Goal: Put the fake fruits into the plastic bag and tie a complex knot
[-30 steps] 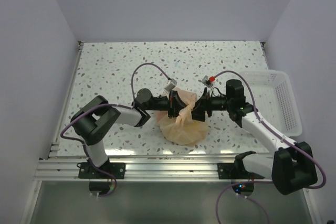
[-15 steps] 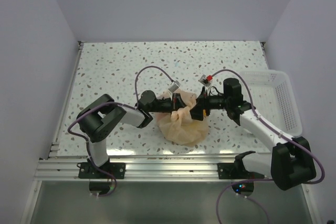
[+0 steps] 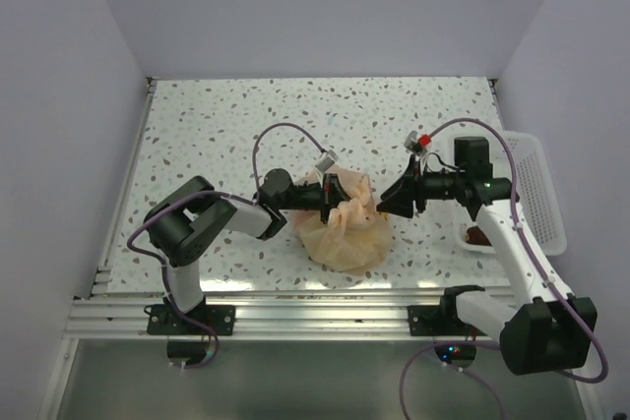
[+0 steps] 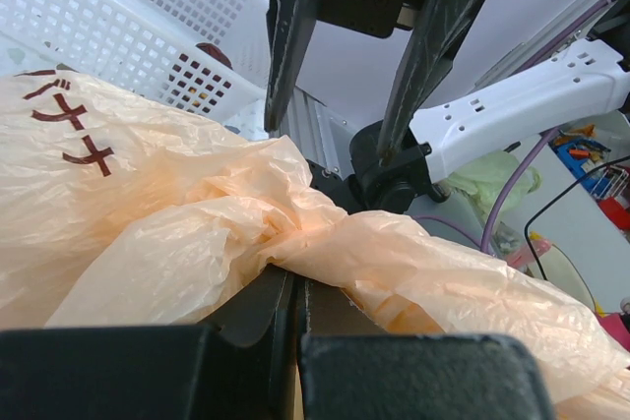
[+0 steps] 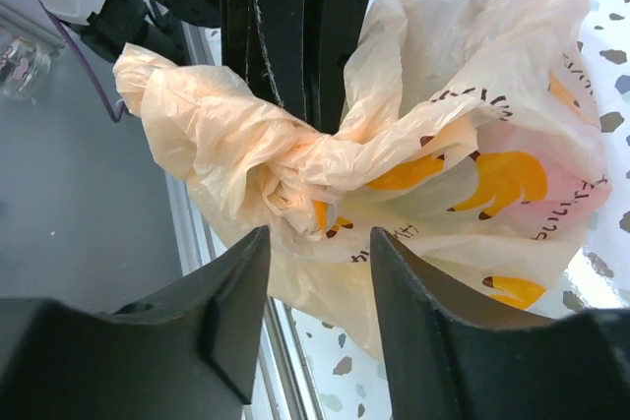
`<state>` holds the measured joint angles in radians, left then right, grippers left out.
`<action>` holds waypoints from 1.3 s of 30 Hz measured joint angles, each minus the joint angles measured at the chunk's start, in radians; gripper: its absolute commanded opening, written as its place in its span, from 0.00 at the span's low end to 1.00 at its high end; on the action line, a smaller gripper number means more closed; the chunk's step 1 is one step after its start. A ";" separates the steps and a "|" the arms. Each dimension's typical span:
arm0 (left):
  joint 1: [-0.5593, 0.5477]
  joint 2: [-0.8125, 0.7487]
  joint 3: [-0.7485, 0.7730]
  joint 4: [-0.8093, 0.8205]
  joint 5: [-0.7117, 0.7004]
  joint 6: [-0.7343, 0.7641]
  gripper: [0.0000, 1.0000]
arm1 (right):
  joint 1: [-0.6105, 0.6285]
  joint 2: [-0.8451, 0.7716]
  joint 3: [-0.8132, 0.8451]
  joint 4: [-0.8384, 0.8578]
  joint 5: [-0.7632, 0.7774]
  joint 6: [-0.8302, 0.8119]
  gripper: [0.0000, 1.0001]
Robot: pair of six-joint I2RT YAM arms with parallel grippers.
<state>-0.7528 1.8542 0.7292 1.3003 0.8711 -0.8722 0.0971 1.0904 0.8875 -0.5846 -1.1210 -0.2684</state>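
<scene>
Tying looks to be the step in hand. In the top view, the plastic bag [image 3: 345,238] sits bulging on the speckled bench [image 3: 217,125] between the two arms, its neck gathered. The left fingers [image 3: 330,197] are clenched on that gathered plastic. The right fingers [image 3: 391,200] stand just off the bag's right side, apart from it. A white basket [image 3: 536,179] at the bench's right edge holds a small dark red thing [image 3: 479,236], possibly an unbagged fruit; it is too small to tell.

From the left wrist, the left fingers pinch a twisted rope of handle plastic. Opposite them the right fingers are spread with nothing between them.

From the right wrist, the knot [image 5: 285,169] is a loose, crumpled bunch directly ahead of the released right fingers, with the left fingers clamped just behind it. A faint pink shows through the bag, beside printed marks.

The next move, I judge, calls for the right fingers to close on the free tail beside the knot and pull against the left's hold to tighten it.
</scene>
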 measured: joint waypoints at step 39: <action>0.027 0.008 0.000 0.000 0.028 -0.001 0.24 | 0.079 0.058 -0.086 0.120 -0.018 0.030 0.00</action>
<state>-0.7261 1.8618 0.7296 1.3003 0.8993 -0.8734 0.1757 1.1488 0.8013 -0.4648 -1.1385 -0.2386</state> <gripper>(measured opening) 0.205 0.008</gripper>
